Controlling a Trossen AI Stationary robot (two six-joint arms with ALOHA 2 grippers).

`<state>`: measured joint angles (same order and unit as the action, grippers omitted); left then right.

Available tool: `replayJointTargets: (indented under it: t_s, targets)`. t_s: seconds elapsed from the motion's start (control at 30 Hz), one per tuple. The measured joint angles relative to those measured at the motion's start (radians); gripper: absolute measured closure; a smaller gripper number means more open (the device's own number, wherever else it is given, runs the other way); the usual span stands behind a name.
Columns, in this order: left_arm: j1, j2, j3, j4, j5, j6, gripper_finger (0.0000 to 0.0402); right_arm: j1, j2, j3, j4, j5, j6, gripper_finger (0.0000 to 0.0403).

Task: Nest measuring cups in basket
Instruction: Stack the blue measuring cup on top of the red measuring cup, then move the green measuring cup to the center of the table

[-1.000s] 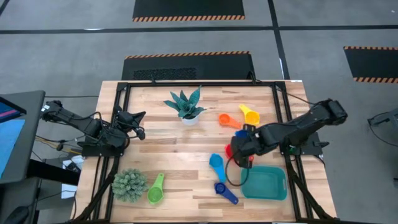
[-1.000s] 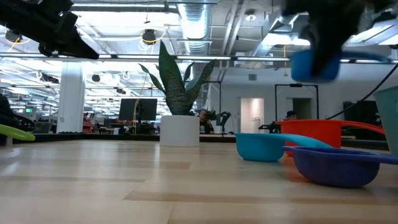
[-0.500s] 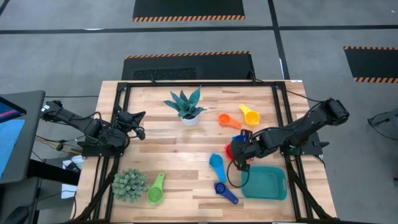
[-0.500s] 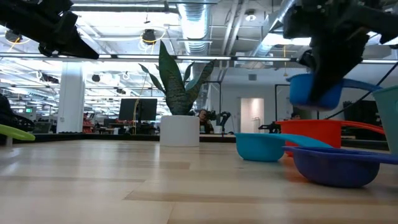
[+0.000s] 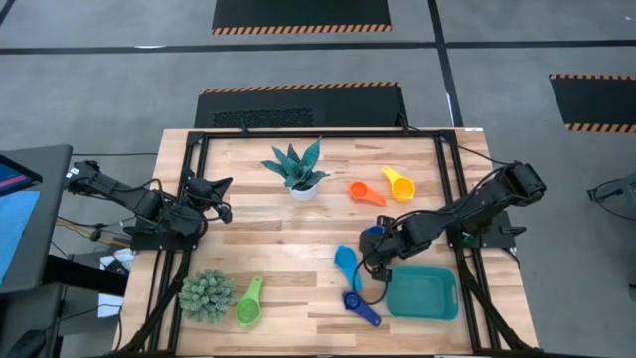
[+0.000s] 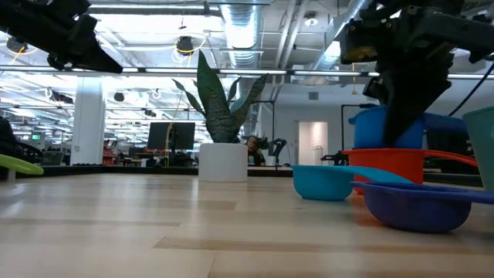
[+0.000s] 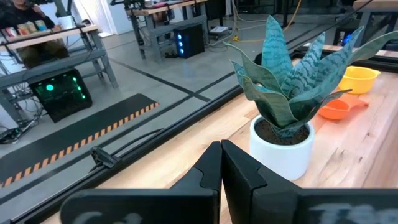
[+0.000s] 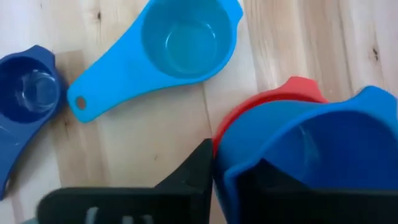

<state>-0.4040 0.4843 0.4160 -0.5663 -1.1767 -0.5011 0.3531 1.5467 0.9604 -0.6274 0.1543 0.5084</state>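
Right jaws [image 8: 214,171] straddle the blue cup's [image 8: 317,146] rim, seated in the red cup [image 8: 261,109]; light-blue cup [image 8: 180,40] just beside.

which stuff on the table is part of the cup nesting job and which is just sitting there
Job: blue cup set in the red cup, light blue cup, dark blue cup, orange cup, yellow cup, green cup, teal basket.

Lying about: snake plant, spiky plant.
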Motion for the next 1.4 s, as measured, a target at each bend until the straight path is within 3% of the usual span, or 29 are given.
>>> replayJointTargets:
  t_s: [0.47,0.77,0.9,1.03,1.2,1.3,1.4]
  targets:
    - [0.000,0.000,0.000,0.000,0.000,0.000,0.0401,0.000,0.000,0.000,-0.091,0.000,-0.001,0.0229]
    - [0.000,0.000,0.000,0.000,0.000,0.000,0.0402,0.000,-0.057,0.157,-0.212,0.020,-0.085,0.0221]
    - [0.000,0.000,0.000,0.000,0.000,0.001,0.0402,0.000,-0.090,0.224,-0.273,0.119,-0.168,0.0230]
    - [0.000,0.000,0.000,-0.004,0.000,0.006,0.0401,-0.010,-0.127,0.226,-0.379,0.339,-0.199,0.0240]
    - [0.000,0.000,0.000,-0.004,0.000,0.007,0.0401,-0.057,-0.152,0.226,-0.602,0.622,0.004,0.0255]
    - [0.000,0.000,0.000,-0.004,0.000,0.011,0.0401,-0.107,-0.156,0.200,-0.661,0.722,0.169,0.0263]
    - [0.000,0.000,0.000,-0.004,0.000,0.010,0.0401,-0.184,-0.154,0.154,-0.694,0.757,0.272,0.0271]
